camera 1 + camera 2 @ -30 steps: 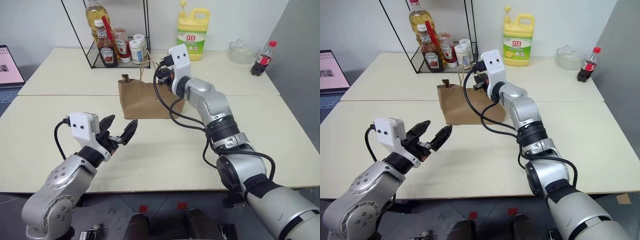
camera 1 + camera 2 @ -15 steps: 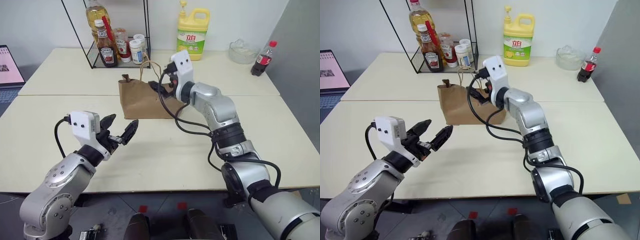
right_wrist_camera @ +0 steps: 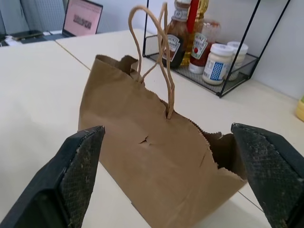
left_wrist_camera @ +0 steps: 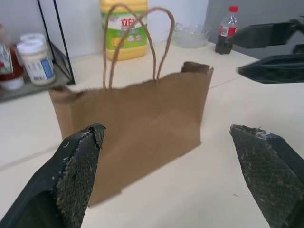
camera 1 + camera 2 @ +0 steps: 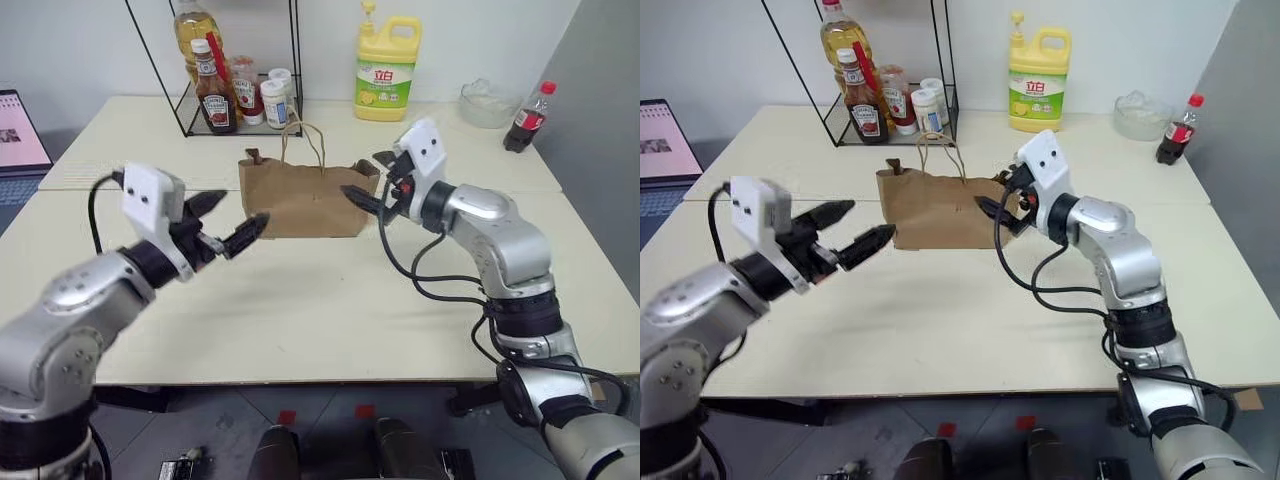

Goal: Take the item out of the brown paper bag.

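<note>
The brown paper bag [image 5: 300, 205] stands upright on the table with its looped handles [image 5: 303, 140] raised and its mouth open at the torn right end. The item is hidden; I cannot see into the bag. My left gripper [image 5: 246, 207] is open, held level just left of the bag and pointing at its front face [image 4: 137, 123]. Off the bag's right end, a little apart from it, my right gripper [image 5: 360, 172] is also open and points at it. From the right wrist, the bag [image 3: 152, 156] sits between and beyond that gripper's spread fingers [image 3: 80, 161].
A wire rack [image 5: 230, 90] with sauce bottles and jars stands behind the bag. A yellow detergent jug [image 5: 386, 70], a glass bowl [image 5: 486, 102] and a cola bottle [image 5: 523, 118] are at the back right. A laptop [image 5: 18, 130] is at the far left.
My right gripper drew back from the bag's mouth to beside its right end and opened wide. My left gripper rose and moved towards the bag. The handles now stand free.
</note>
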